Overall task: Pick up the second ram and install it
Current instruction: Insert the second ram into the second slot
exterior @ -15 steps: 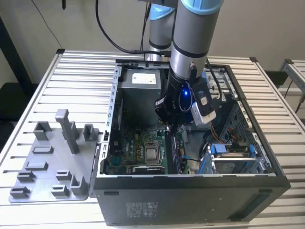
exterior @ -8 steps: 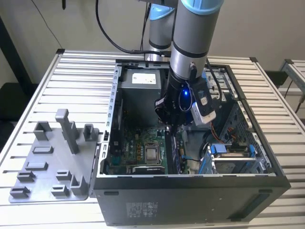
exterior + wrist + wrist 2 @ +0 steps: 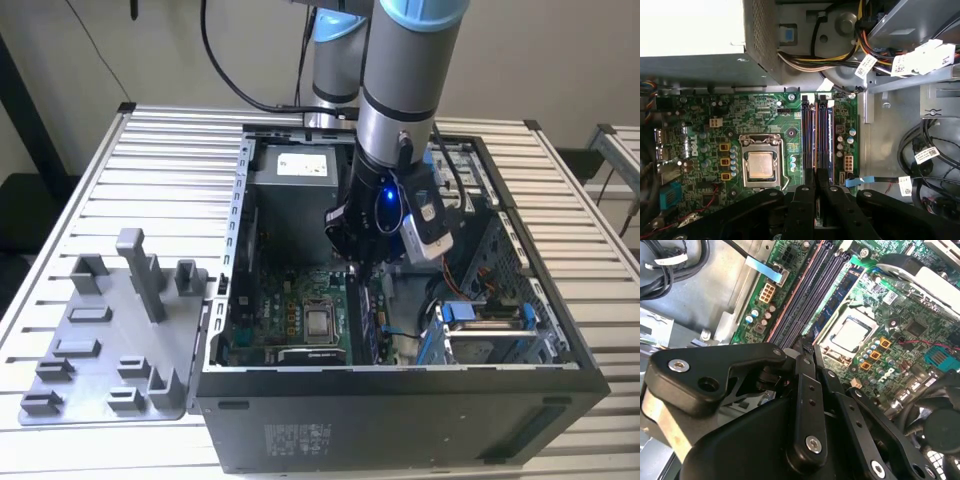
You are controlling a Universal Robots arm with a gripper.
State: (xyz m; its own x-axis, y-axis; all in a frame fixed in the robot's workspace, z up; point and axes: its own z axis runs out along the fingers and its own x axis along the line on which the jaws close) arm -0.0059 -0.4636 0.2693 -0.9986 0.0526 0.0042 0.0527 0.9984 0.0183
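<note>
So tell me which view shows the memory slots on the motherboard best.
The first wrist view: the memory slots lie beside the CPU socket, their lower end behind the gripper. The second wrist view shows them at a slant, their near end behind the gripper's fingers. The exterior view has the arm in front of them.

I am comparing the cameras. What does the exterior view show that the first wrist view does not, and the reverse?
Exterior view alone: the grey holder with pegs on the slatted table, the whole computer case and the arm reaching into it.
First wrist view alone: tagged cables and the memory slots seen closely.
Both: the green board with its square processor, and the end effector above the slots.
</note>
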